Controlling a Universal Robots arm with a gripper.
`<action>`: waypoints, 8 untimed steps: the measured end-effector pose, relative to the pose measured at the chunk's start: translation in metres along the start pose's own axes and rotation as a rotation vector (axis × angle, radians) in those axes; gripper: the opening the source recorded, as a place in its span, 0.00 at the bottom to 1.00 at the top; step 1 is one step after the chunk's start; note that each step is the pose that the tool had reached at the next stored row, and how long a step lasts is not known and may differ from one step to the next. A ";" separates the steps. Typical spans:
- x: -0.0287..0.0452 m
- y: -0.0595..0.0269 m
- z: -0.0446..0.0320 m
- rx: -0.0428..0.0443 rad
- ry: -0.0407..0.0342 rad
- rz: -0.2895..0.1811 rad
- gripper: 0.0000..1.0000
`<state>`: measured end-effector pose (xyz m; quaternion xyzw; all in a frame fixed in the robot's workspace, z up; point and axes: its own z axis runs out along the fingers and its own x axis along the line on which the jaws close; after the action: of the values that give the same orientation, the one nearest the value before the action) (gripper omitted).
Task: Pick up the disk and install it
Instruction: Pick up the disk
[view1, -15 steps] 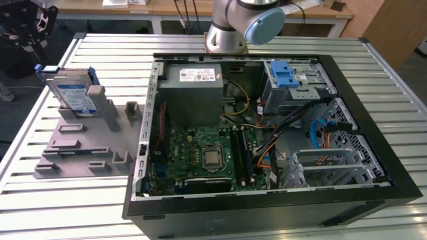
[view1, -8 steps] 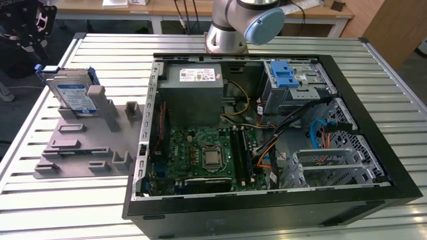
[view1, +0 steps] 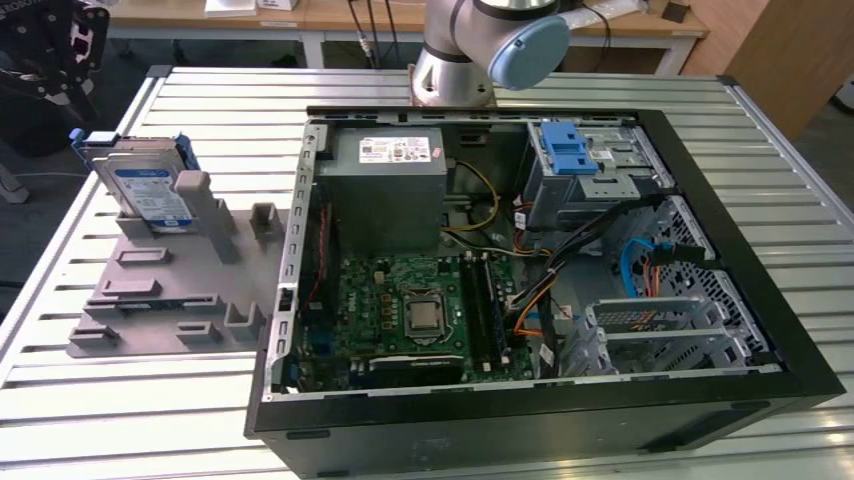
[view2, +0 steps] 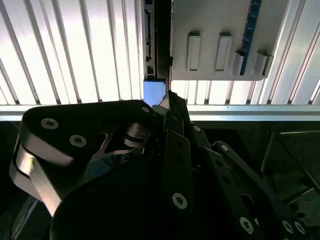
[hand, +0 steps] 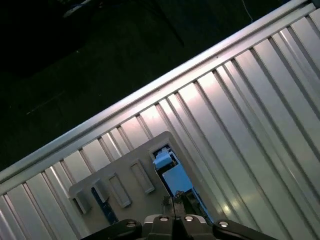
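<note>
Disk (view1: 144, 185) upright in grey holder (view1: 160, 290) on slatted surface (view1: 120, 420), at exterior view's left of open computer case (view1: 534, 420). Hand (hand: 173, 200), in first wrist view, above disk and apart from it, fingers drawn together, gripping nothing.

Table: you have a ribbed aluminium top (hand: 240, 110) below your tool (hand: 174, 201).
Floor: dark floor (hand: 100, 45) lies lower, past the table's edge rail near your tool.
Light: bright glare comes off that top in the second wrist view.
Desks: pale wooden desks (view1: 334, 15) stand behind the table.
Panel: a wooden panel (view1: 787, 50) stands well apart from your tool, across the table.
</note>
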<state>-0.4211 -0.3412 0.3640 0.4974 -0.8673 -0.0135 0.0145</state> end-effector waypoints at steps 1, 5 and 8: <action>0.0000 0.0000 0.0001 0.0003 0.0006 -0.018 0.11; 0.0000 0.0000 0.0003 0.0008 0.0026 -0.068 0.11; 0.0000 0.0001 0.0004 0.0012 0.0039 -0.104 0.11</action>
<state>-0.4212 -0.3412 0.3635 0.5417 -0.8403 -0.0127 0.0152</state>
